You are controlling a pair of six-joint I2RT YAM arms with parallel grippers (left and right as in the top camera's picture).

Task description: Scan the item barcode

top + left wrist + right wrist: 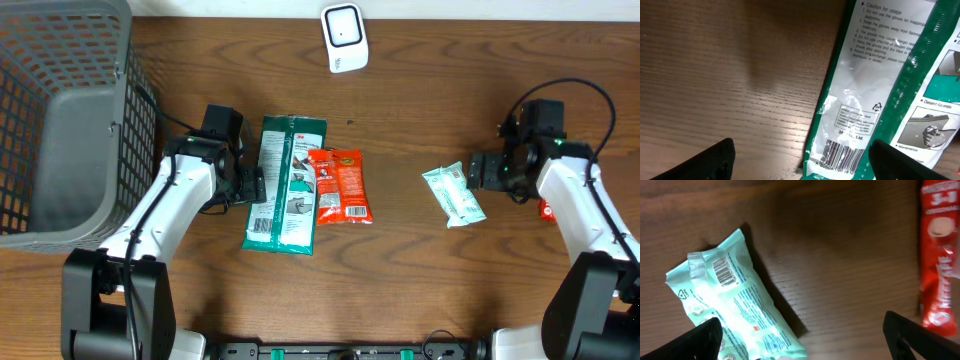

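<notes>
Overhead: scanner at far edge of desk; basket far left; green pack flat mid-desk, touching orange pack on its right; mint pack well apart, further right. Wrist views: left fingers apart, empty, over green pack's barcode end; right fingers apart, empty, over mint pack, barcode up; red sachet near.

Even overhead light; left wrist view sharp, right partly blurry
</notes>
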